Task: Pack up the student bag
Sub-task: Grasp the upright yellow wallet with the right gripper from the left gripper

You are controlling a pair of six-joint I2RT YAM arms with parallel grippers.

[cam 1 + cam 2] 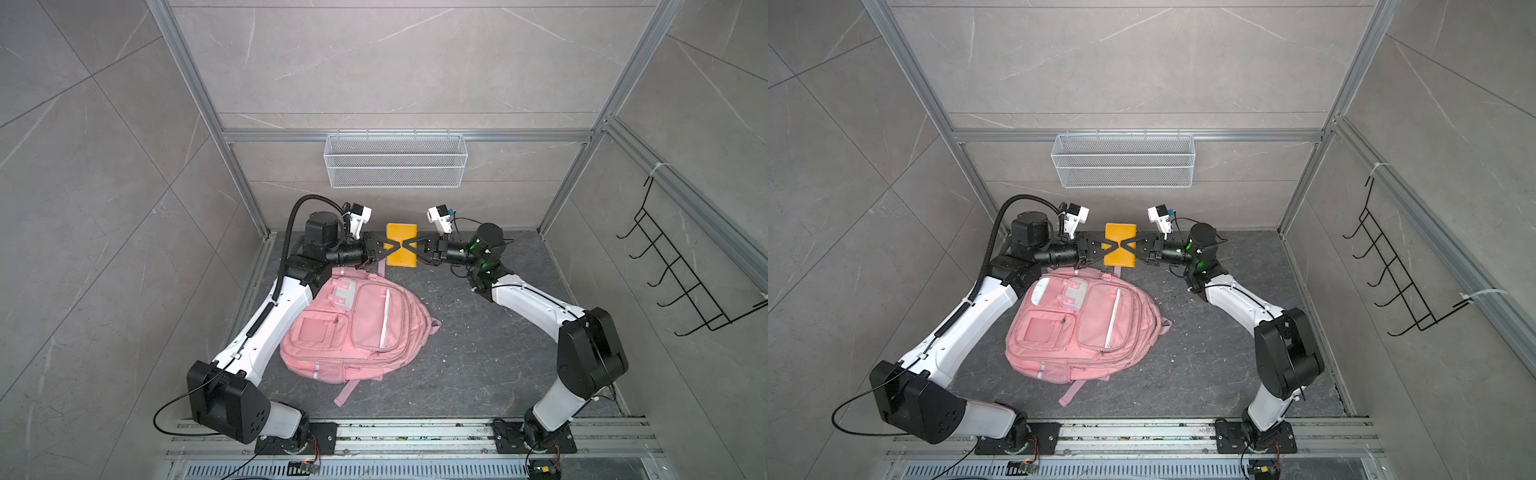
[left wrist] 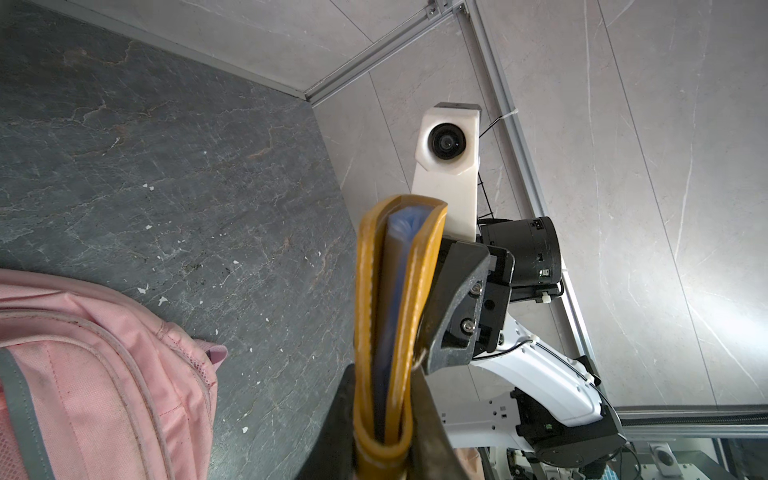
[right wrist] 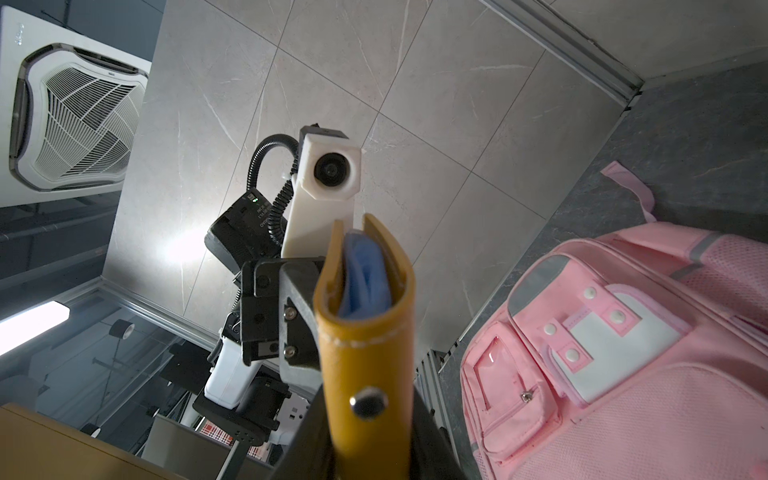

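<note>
1. student bag [image 1: 357, 328] [image 1: 1084, 328]: soft pink fabric backpack with a rounded outline. It lies flat, front up, on the floor left of centre. It has several zip pockets, a white flap pocket [image 3: 615, 332] with press studs, pale reflective strips and a mesh side panel. Loose pink straps trail at its near end. The zips in view lie closed and the inside cannot be seen.
2. yellow notebook [image 1: 401, 232] [image 1: 1120, 232]: rectangular, with a smooth leather-look cover, white stitching and blue page edges [image 2: 395, 291]. A closing strap carries a metal snap [image 3: 368, 401]. It is held off the floor at the back, just beyond the bag's top end.
3. left gripper [image 1: 394, 246] [image 1: 1113, 246]: black tapered fingers clamped tight on one edge of the notebook.
4. right gripper [image 1: 409, 246] [image 1: 1126, 246]: on the opposite edge, jaws drawn in against both covers. In both top views its tips nearly meet the left gripper's tips across the cover.
5. floor [image 1: 478, 353]: dark grey stone-look surface, veined and flecked with white.
6. left forearm [image 1: 270, 324]: white shell lying along the bag's left side and overlapping its edge in both top views.
7. wire basket [image 1: 395, 162]: white mesh, oblong, hung on the back wall's aluminium rail above the notebook.
8. hook rack [image 1: 665, 249]: black wire, on the right wall, well apart from the rest.
</note>
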